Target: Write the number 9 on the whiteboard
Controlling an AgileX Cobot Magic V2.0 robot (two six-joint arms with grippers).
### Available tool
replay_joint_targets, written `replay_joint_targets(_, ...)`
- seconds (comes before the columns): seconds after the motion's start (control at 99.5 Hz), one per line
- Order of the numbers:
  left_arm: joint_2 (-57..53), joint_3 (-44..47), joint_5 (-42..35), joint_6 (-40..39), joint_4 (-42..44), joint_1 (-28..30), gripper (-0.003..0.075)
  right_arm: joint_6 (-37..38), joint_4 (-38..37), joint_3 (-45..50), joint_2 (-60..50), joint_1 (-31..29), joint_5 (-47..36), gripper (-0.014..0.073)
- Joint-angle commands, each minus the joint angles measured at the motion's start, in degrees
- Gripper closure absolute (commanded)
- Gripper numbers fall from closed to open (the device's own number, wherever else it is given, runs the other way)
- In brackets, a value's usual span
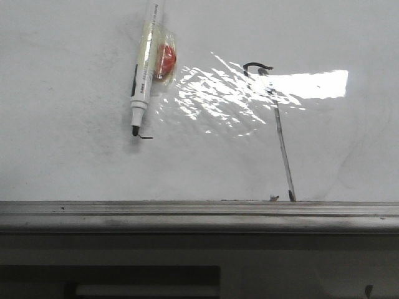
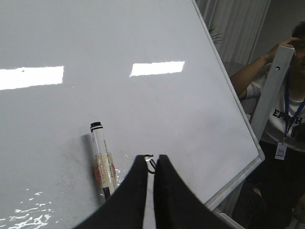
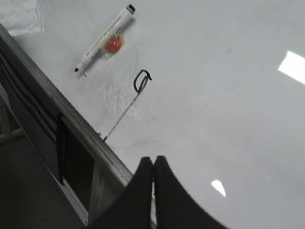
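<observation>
The whiteboard (image 1: 75,168) fills the front view. The number 9 (image 1: 257,64) is a thin black stroke on it, a hooked loop on top and a long slanted tail running down to the ledge. A white marker (image 1: 143,68) lies against the board to the left, its black tip beside a tiny dash (image 1: 146,137). No gripper shows in the front view. My left gripper (image 2: 150,157) hovers over the board, shut with only a slit between its fingers, and the number 9 (image 2: 152,165) peeks through that slit. My right gripper (image 3: 153,159) is shut and empty, well away from the number 9 (image 3: 126,111).
A red round piece (image 1: 165,60) sits under clear tape beside the marker. A grey metal ledge (image 1: 187,215) runs along the board's lower edge. Strong glare (image 1: 212,93) covers the board's middle. A person (image 2: 281,114) stands past the board's edge in the left wrist view.
</observation>
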Motion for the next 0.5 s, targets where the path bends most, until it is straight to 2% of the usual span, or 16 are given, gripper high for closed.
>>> replay_joint_targets(0.0, -1.66, -0.08, -1.07, -0.06, -0.59, 0.01, 0.0741, 0.37, -1.96, -0.77, 0.36, -0.32, -0.26, 0.0654)
replay_joint_targets(0.171, -2.15, 1.68, -1.07, -0.06, -0.59, 0.01, 0.0741, 0.37, -1.96, -0.77, 0.36, -0.32, 3.25, 0.0654)
replay_joint_targets(0.492, -2.15, 2.47, -1.07, -0.06, -0.59, 0.01, 0.0741, 0.37, -1.96, -0.77, 0.34, -0.32, 3.71, 0.0654)
